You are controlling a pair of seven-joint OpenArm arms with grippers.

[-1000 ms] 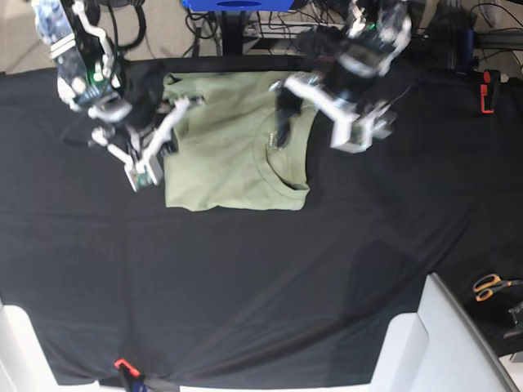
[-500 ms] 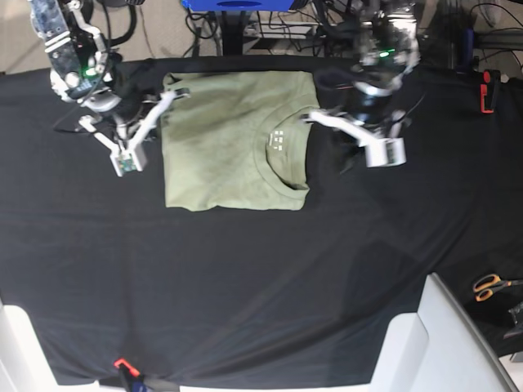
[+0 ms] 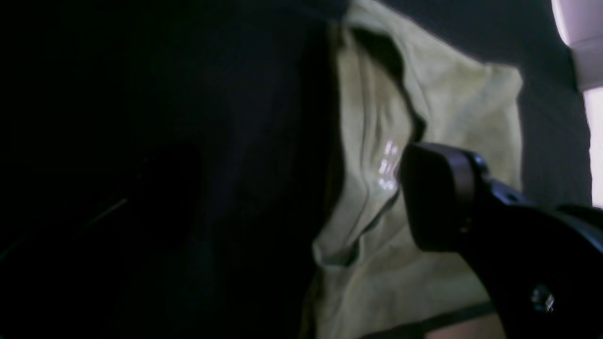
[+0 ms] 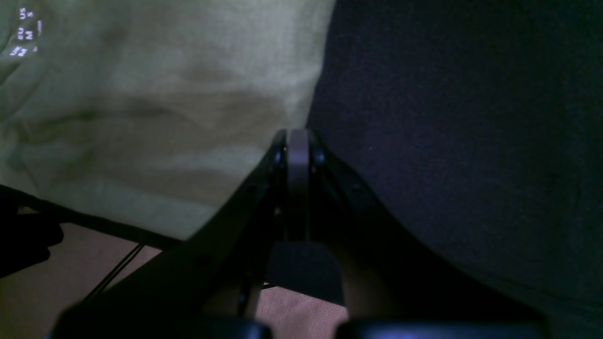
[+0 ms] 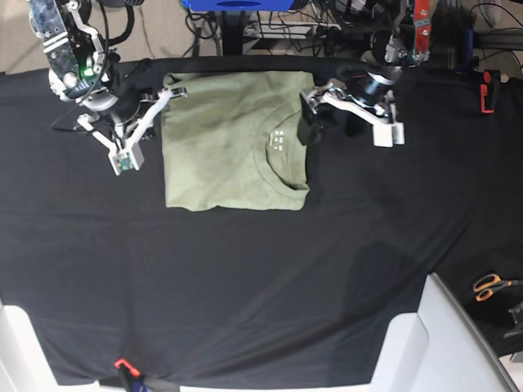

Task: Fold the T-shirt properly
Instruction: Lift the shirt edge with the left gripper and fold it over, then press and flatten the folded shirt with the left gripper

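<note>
A pale sage-green T-shirt [image 5: 233,139] is seen lying folded into a rough rectangle on the far half of a tabletop draped in black cloth [image 5: 261,269], its round collar [image 5: 282,163] turned toward the right of the base view and a small printed label [image 5: 278,139] visible inside the neck. The left gripper [image 5: 347,114] is held just beside the collar edge of the shirt; its fingers [image 5: 309,122] are spread wide apart, one dark finger reaching the shirt's edge near the label and the other well clear over the cloth. In the left wrist view a single dark finger [image 3: 438,197] is shown close over the rumpled collar [image 3: 377,188], and whether it touches the fabric cannot be told. The right gripper [image 5: 135,135] is held at the opposite edge of the shirt. In the right wrist view its fingers [image 4: 297,160] are pressed together with nothing between them, poised at the boundary of shirt [image 4: 155,103] and black cloth [image 4: 461,132]. Orange-handled scissors [image 5: 490,286] are seen near the right edge.
</note>
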